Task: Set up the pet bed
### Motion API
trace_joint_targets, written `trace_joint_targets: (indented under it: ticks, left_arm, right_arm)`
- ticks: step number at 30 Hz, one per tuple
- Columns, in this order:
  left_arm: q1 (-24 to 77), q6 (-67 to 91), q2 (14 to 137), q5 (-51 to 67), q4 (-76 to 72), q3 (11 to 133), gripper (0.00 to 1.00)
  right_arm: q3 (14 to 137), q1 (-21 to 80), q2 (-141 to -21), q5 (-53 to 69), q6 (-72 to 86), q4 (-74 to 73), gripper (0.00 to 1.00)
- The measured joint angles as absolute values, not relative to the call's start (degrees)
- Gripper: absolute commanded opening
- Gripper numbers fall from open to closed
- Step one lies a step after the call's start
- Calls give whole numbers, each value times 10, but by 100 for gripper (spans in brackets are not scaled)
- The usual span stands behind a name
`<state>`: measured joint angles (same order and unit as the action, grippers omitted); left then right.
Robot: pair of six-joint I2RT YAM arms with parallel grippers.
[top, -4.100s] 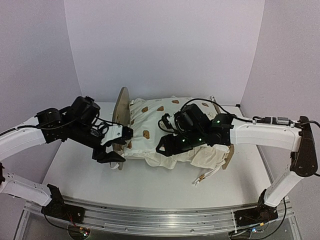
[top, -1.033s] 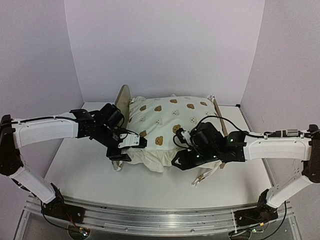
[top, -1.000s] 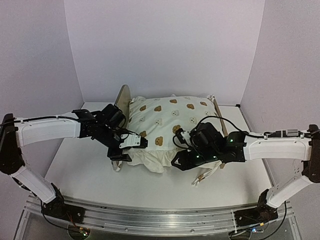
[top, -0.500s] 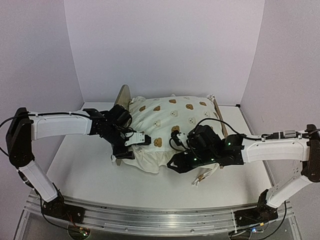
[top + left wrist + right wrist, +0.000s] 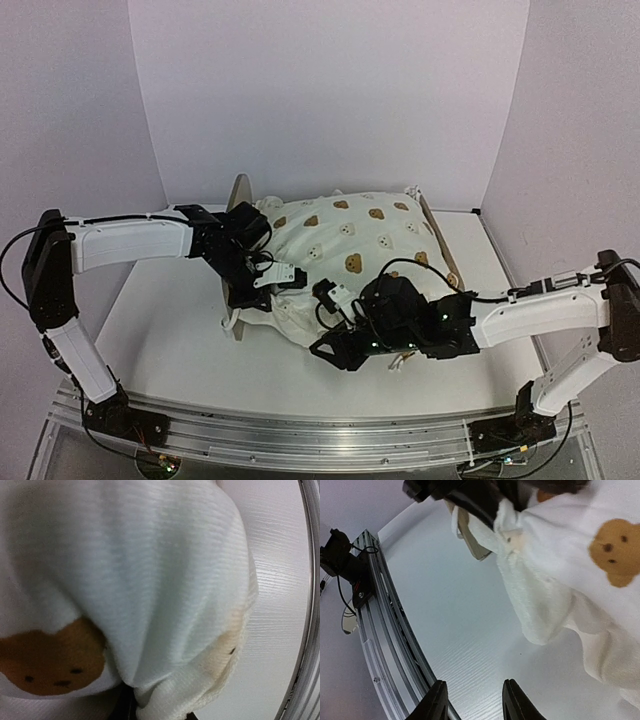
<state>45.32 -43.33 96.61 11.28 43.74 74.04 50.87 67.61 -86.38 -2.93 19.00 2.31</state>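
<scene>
While my left gripper [image 5: 272, 287] is buried in cloth at about eight o'clock on the pet bed [image 5: 340, 255], its wrist camera gives me mostly cream knit. The duvet [image 5: 380, 225] gathers into a tight pleat right at the jaws, so I read them as closed down on that corner. My right gripper [image 5: 474, 700] hangs at six o'clock of the bed, just off the hem, with its fingers partly apart and only bare table [image 5: 160, 330] between them.

The bed sits from the middle of the table toward twelve o'clock. Its wooden end board [image 5: 238, 200] stands at the nine o'clock end, and the duvet is heaped over the frame and sags past the near side.

I expect the duvet to be light, limp and a bit stretchy. A pull on one corner should drag only that corner and leave the rest bunched. I would take it at the thick folded hem, at two corners set well apart, never in the puffy middle. The fleecy underside should hold well in the pads. The frame looks light enough to skid or tip, so any tug should be gentle and level.
</scene>
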Motion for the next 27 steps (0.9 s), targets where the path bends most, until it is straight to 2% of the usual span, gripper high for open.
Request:
trace_joint_targets:
  ticks: [7,12,18,22,27]
  left_arm:
    - [452,-383,1006,159,567,917,0]
    - [451,-348,1006,192,634,976,0]
    - [451,-313,1009,216,684,1026,0]
    - [450,-302,1011,222,698,1038,0]
    - [450,-297,1015,224,704,1049,0]
  right_arm:
    - [507,711,-974,-67,137,183,36]
    - [506,711,-1042,-129,100,321,36]
    - [528,706,-1115,-195,66,444,49]
    - [549,703,-1158,-227,66,484,65]
    - [601,701,-1229,-243,65,538,68]
